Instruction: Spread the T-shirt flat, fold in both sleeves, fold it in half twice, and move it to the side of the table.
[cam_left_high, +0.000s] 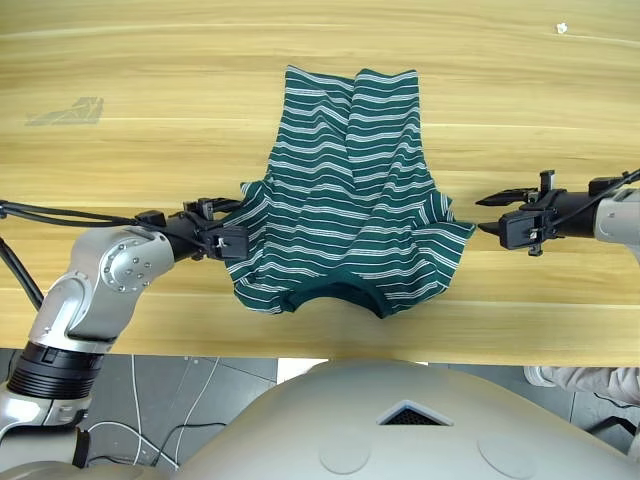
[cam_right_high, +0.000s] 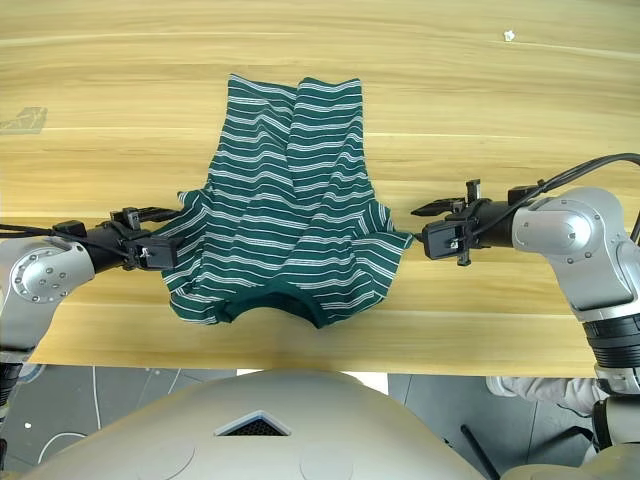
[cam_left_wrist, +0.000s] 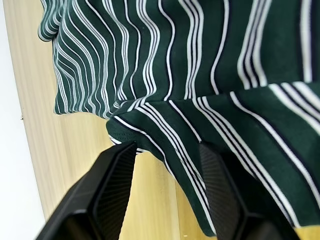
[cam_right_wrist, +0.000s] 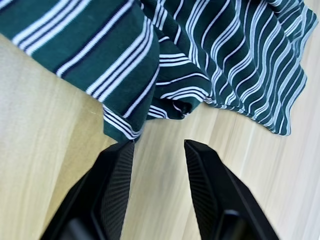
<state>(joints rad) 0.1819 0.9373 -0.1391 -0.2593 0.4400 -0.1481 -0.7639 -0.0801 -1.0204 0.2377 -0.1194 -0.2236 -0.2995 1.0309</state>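
table (cam_left_high: 120, 60), t-shirt (cam_left_high: 350, 190) maybe against left tool (cam_left_high: 232, 240)

1. A small white scrap (cam_left_high: 563, 28) lay far out at my one o'clock.
2. A faint grey patch (cam_left_high: 66, 111) marked the wood at ten o'clock.
3. Thin cables (cam_left_high: 134, 400) trailed across the grey floor (cam_left_high: 240, 375) at seven o'clock.

T-shirt (cam_left_high: 350, 190) lies mid-table (cam_left_high: 140, 60), with the collar near the front edge toward the robot and the hem toward the far side. Left gripper (cam_left_high: 225, 228) is at the shirt's left sleeve, tips at the sleeve's edge; right gripper (cam_left_high: 482, 215) is just beside the right sleeve's tip. Small scrap (cam_left_high: 563, 28) sits on the table far back right, well apart from the shirt.
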